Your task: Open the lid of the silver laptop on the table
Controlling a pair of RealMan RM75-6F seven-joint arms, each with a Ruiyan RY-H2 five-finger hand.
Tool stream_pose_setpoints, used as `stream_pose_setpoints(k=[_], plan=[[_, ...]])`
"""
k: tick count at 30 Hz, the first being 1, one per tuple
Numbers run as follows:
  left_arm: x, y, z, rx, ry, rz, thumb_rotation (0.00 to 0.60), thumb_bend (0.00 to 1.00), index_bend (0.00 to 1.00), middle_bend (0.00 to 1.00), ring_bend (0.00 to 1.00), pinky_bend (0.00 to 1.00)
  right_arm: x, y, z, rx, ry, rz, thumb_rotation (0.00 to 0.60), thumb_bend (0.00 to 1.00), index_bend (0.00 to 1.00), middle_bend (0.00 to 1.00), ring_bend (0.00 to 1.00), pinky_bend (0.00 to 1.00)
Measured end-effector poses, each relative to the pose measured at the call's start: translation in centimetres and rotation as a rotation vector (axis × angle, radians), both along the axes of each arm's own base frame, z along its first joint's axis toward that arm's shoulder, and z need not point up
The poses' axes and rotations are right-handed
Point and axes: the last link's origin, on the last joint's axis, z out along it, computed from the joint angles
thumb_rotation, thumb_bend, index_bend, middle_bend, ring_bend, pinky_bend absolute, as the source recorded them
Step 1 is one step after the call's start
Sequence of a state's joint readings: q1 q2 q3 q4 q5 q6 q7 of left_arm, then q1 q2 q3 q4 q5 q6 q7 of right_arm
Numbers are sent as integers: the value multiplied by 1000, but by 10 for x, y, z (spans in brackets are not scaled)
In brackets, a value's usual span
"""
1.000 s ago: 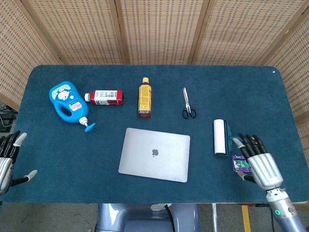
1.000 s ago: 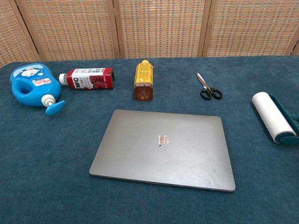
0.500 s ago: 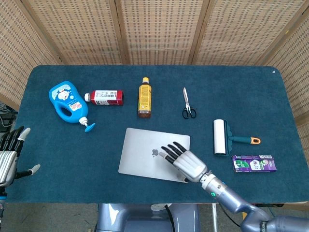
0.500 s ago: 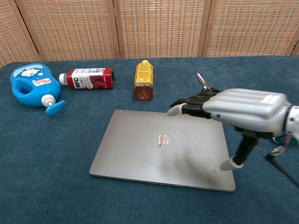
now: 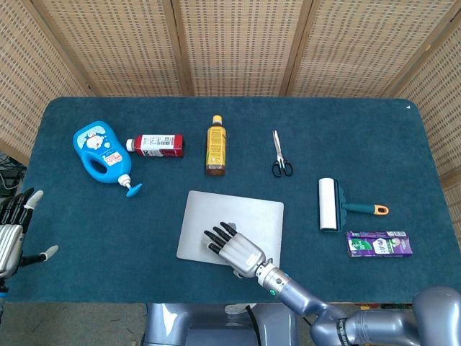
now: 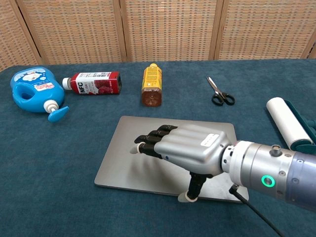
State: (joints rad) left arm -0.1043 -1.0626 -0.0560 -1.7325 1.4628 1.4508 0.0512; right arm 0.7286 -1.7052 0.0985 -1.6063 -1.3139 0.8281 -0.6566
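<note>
- Flat silver laptop (image 6: 148,148) is lying directly under the right hand (image 6: 180,148), lid fully down on the dark blue felt tabletop (image 5: 360,130). Opening not started, by my read.
- Right hand is hovering palm-down over the lid's middle, fingers spread and holding nothing. Thumb (image 6: 190,195) is hanging down just past the lid's near edge; can't tell if it's touching.
- Left hand (image 5: 11,234) is sitting well off to the left at the tabletop's edge, fingers apart, nothing in it. Only the head view is showing it.
- What's left: getting fingertips under the near lip and swinging the lid up and away. Basically the whole task.
- Near edge is the working edge; the gap under it is looking very thin.
- Room: beyond the fingertips, the amber bottle (image 5: 215,145) and black-handled scissors (image 5: 280,155) are lying near the far edge, so the lid could be swinging close to them.
- Right of the hand, the white lint roller (image 5: 329,204) and purple carton (image 5: 379,244) are sitting well apart from the laptop.
- Left of the hand is open felt; the blue jug (image 5: 101,153) and red bottle (image 5: 156,145) are far off.
</note>
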Motion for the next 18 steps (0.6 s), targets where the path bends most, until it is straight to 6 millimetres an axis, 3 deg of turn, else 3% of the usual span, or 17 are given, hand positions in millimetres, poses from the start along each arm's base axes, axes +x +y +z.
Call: stream_pose_setpoints(k=[18], plan=[[0, 0, 0, -5, 0, 7, 600, 0, 0, 0, 0, 0, 10, 2, -25, -26, 5, 0, 600, 344, 84, 75, 4, 0]])
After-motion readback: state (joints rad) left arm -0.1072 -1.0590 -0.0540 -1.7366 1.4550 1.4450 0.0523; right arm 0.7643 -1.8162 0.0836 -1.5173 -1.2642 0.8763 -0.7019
